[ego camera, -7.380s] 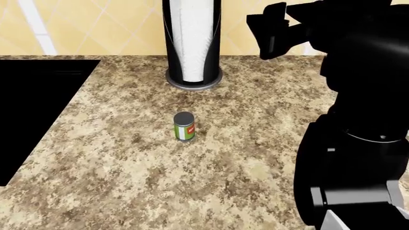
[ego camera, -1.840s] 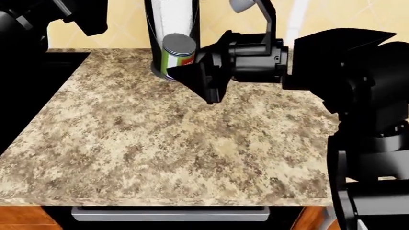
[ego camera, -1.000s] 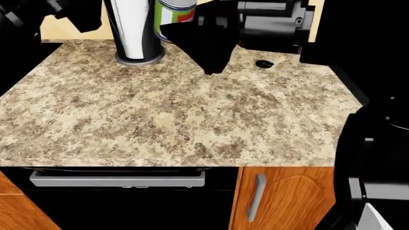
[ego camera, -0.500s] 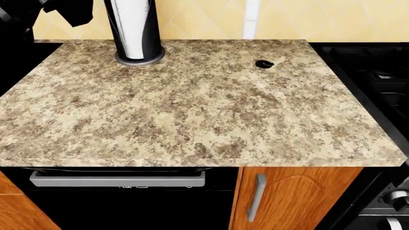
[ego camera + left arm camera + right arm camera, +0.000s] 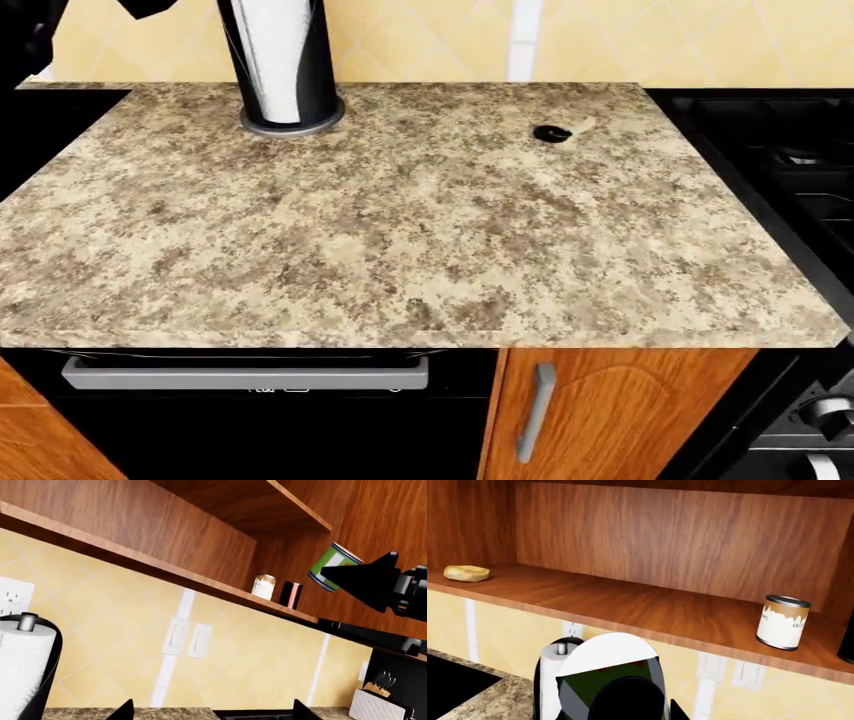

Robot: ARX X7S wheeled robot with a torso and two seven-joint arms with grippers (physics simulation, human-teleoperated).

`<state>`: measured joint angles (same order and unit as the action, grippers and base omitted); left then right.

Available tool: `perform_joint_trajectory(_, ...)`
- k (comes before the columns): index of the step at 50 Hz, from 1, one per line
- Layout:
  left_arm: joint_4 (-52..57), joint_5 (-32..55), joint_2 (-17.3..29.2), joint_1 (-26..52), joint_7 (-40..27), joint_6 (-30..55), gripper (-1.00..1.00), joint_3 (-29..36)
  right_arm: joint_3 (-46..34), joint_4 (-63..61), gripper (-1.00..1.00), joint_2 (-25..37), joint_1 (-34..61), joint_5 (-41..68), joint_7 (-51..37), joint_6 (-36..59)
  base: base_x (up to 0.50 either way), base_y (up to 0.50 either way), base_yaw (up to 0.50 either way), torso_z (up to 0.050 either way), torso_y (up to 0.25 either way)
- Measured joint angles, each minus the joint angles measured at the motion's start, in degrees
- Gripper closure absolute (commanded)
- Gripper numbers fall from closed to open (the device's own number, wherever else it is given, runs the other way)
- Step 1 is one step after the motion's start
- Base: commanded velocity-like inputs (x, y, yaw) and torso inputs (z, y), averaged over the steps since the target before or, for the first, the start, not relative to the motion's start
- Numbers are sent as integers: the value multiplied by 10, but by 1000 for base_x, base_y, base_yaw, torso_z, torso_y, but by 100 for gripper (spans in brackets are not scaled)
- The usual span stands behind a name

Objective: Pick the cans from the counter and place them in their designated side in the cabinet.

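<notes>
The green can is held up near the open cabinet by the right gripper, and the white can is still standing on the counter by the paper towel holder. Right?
Not quite. The white can is not on the counter; it stands on the cabinet shelf, as the right wrist view shows. The rest holds: the right gripper holds the green can up near the cabinet.

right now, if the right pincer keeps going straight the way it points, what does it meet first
Probably nothing before the cabinet's back wall. The right pincer, shut on the green can, faces open shelf; the white can stands off to one side. Depth is unclear.
</notes>
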<state>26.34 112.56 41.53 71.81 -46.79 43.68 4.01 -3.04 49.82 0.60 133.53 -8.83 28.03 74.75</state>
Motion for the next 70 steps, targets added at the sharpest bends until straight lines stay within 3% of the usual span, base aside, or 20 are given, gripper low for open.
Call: perform_joint_trajectory(70, -4, 9, -5, 23, -17, -6, -100, 27, 17, 18, 100, -5, 10, -25, -15, -12, 0, 0, 0, 0, 1)
